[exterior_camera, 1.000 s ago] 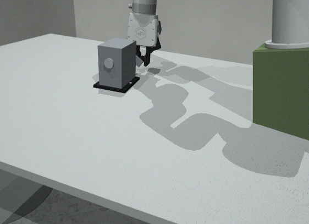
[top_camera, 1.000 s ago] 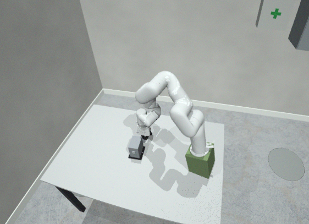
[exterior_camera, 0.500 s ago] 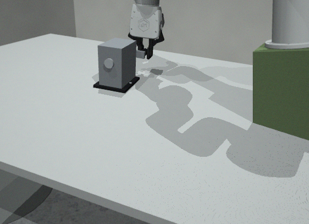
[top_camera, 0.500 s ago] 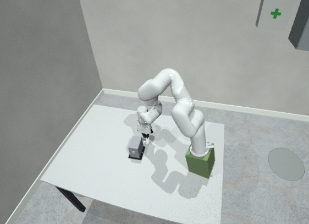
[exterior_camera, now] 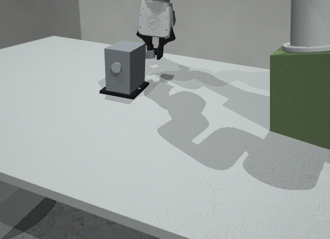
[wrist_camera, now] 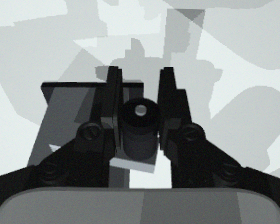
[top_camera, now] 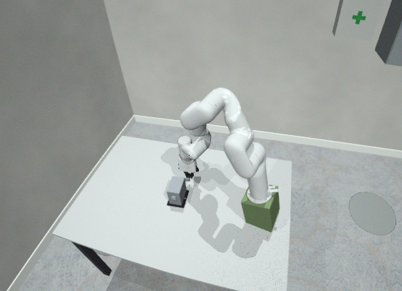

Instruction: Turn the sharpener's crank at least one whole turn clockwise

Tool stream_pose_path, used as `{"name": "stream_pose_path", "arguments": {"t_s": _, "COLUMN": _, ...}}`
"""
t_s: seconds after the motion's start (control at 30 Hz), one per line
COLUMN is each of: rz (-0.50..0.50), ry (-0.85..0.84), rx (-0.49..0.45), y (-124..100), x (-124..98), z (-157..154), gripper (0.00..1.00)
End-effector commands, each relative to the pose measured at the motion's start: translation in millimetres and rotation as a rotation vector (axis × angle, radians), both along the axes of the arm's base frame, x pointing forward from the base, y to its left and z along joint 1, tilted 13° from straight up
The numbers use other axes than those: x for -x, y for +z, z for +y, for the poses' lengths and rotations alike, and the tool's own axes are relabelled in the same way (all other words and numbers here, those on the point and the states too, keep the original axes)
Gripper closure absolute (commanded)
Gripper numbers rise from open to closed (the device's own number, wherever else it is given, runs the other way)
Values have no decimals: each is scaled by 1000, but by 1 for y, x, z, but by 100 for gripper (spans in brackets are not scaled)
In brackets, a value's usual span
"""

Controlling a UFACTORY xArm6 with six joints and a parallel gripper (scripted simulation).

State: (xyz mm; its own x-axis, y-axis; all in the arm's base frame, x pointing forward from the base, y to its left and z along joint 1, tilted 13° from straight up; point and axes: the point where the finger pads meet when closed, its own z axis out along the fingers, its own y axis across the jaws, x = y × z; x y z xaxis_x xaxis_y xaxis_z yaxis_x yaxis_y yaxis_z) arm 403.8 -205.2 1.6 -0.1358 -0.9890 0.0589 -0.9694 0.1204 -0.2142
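Note:
The grey box-shaped pencil sharpener [top_camera: 175, 190] [exterior_camera: 124, 67] stands on a black base [exterior_camera: 117, 93] on the white table [top_camera: 118, 211] [exterior_camera: 88, 144]. Its crank is on the far end, behind the box. My gripper [top_camera: 189, 178] [exterior_camera: 155, 53] [wrist_camera: 140, 85] points straight down just behind the sharpener's top rear edge. It is shut on the dark round crank knob [wrist_camera: 139, 125], which sits between the two black fingers in the wrist view. A pale bit of the crank [exterior_camera: 150, 53] shows beside the fingers. The sharpener's body shows in the wrist view [wrist_camera: 64, 119] to the left below the fingers.
The arm's green pedestal [top_camera: 260, 211] [exterior_camera: 299, 97] stands on the table to the right. The table's left edge runs close to the wall [top_camera: 54, 96]. A white first-aid cabinet [top_camera: 358, 16] hangs on the back wall.

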Motion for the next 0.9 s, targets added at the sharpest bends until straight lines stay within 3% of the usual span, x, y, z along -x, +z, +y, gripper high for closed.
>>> {"name": "stream_pose_path", "arguments": {"t_s": 0.0, "rz": -3, "ry": 0, "rx": 2, "y": 2, "x": -1, "z": -1, "gripper": 100}}
{"name": "stream_pose_path", "arguments": {"t_s": 0.87, "rz": -3, "ry": 0, "rx": 2, "y": 12, "x": -2, "z": 0, "gripper": 100}}
